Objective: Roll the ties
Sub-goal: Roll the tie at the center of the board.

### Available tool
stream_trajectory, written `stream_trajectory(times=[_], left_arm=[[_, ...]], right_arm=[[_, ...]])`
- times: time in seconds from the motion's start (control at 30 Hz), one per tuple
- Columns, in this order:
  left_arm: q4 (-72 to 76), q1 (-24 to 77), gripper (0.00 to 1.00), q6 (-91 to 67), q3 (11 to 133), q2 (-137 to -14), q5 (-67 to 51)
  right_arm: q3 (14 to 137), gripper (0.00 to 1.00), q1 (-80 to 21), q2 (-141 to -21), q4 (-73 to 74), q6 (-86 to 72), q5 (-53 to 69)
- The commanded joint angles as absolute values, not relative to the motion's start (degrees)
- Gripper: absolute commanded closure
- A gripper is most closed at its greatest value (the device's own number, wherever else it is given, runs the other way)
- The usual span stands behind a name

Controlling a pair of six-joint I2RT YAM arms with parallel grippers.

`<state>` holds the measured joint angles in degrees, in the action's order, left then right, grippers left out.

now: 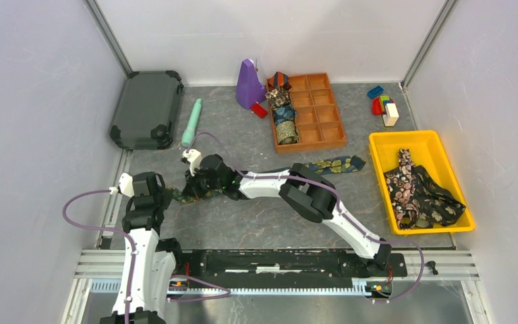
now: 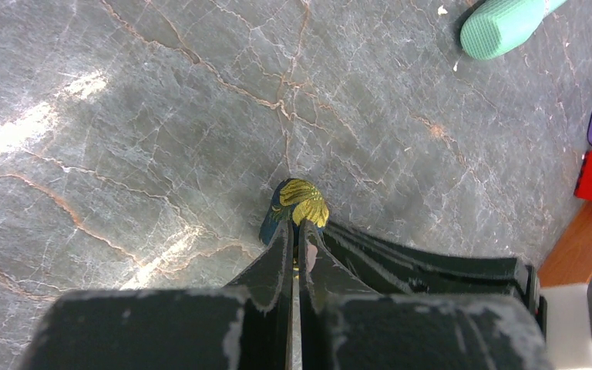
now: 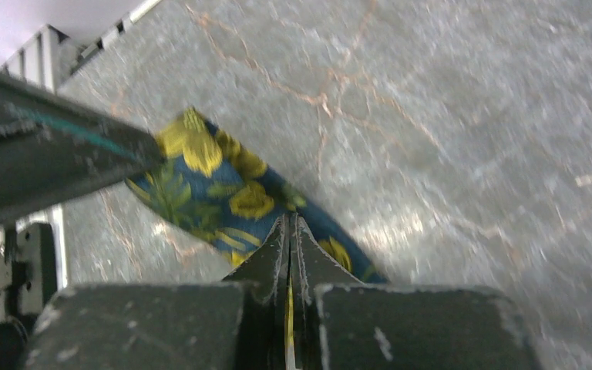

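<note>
Partway through, at a guess. Left to roll: a heap of loose ties in the yellow bin at the right, all unrolled. Done: at least three rolled ties tucked into the left column of the orange tray at the far middle. In hand: one navy-gold tie lying flat on the table between tray and arms, long axis running nearly left to right and tilted a little, right end farther away than the left. Broader end pointing right toward the bin, narrow end at the left; middle stretch hidden under the right arm from above. No turn of a roll to be seen on it, so probably only the start of this one. Left gripper pinched fully together on the very tip of the narrow end. Right gripper clamped just as tight on the same tie, just beside the left one.
</note>
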<state>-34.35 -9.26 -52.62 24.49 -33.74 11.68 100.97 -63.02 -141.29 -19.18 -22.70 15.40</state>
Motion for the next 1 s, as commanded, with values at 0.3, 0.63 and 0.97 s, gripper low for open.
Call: stream_trajectory(times=[0.3,0.63,0.97], left_arm=[[-33.49,-9.30,0.98,-50.05,26.55,-34.29,13.48],[-33.57,-9.31,0.98,-50.10,26.56,-33.75,13.14],[-33.57,-9.30,0.98,-50.01,26.45,-33.67,12.49]], right_arm=[[87.39,1.00,-63.29,-127.54,-19.92,-19.57,13.33],[96.44,1.00,-64.59,-135.60,-18.38,-21.81,16.33],[102.08,1.00,-64.69,-140.28,-17.48,-22.10,16.00]])
